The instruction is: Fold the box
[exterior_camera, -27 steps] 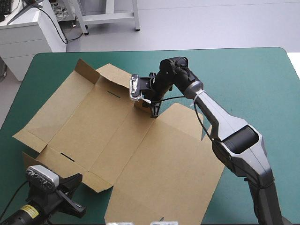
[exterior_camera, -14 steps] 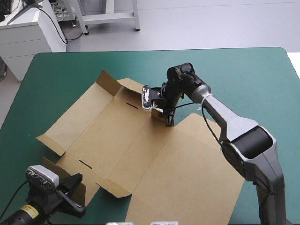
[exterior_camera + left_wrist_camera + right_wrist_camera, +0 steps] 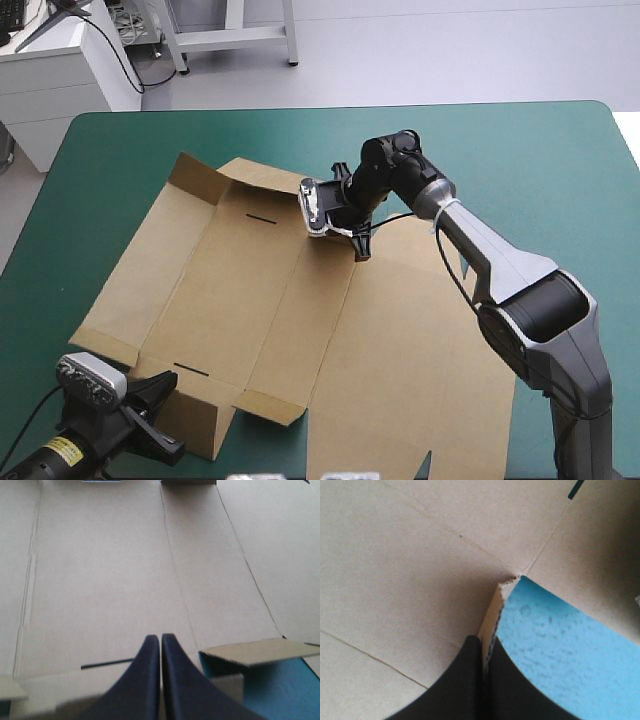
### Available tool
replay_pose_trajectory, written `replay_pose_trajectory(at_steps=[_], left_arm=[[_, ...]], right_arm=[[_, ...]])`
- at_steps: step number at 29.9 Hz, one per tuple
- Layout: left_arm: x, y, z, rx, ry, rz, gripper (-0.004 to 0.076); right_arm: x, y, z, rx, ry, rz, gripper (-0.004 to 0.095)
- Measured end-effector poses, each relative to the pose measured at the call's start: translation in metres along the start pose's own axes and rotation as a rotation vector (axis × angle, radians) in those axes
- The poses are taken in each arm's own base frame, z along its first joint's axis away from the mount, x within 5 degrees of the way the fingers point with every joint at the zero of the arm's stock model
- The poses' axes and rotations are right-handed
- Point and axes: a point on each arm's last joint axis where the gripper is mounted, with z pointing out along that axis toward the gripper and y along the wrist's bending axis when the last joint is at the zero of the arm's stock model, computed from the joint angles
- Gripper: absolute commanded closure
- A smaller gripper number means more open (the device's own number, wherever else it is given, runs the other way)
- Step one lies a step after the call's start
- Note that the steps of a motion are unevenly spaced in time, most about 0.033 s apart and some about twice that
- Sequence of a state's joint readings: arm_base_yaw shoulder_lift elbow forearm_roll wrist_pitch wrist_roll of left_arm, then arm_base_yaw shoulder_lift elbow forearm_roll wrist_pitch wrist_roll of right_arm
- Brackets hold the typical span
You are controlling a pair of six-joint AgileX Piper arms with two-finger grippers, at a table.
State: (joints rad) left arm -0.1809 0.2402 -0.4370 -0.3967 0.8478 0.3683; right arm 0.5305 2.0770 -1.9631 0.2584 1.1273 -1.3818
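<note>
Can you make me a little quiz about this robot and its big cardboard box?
1. True or false: the right pincer is pinching an edge of the box.
2. What colour is the table cover? A: red. B: teal-green. C: yellow.
3. Fill in the word: the left pincer has its two black fingers ____ (open or shut).

Key: 1 true; 2 B; 3 shut.
</note>
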Motion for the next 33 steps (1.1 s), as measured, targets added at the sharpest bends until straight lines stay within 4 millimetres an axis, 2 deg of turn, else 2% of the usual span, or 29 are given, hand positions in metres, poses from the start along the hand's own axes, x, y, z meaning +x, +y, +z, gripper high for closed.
replay_pose_trajectory(at_steps=[6, 14, 28, 31, 33], left_arm=[[0.000, 0.000, 0.000, 0.001, 0.001, -0.001, 0.0732], [0.000, 0.000, 0.000, 0.002, 0.001, -0.001, 0.0732], [0.000, 0.000, 0.000, 0.004, 0.000, -0.003, 0.0732], [0.000, 0.000, 0.000, 0.005, 0.000, -0.004, 0.0732], [0.000, 0.000, 0.000, 0.005, 0.001, -0.005, 0.0732]], right_arm=[[-0.017, 0.008, 0.001, -0.065, -0.113, -0.018, 0.0927], [-0.013, 0.006, 0.001, -0.044, -0.070, -0.030, 0.0927], [-0.017, 0.002, 0.001, 0.006, -0.120, 0.016, 0.0917], [-0.017, 0.001, 0.001, 0.008, -0.119, 0.052, 0.0853], [-0.017, 0.000, 0.001, 0.015, -0.119, 0.090, 0.0734]])
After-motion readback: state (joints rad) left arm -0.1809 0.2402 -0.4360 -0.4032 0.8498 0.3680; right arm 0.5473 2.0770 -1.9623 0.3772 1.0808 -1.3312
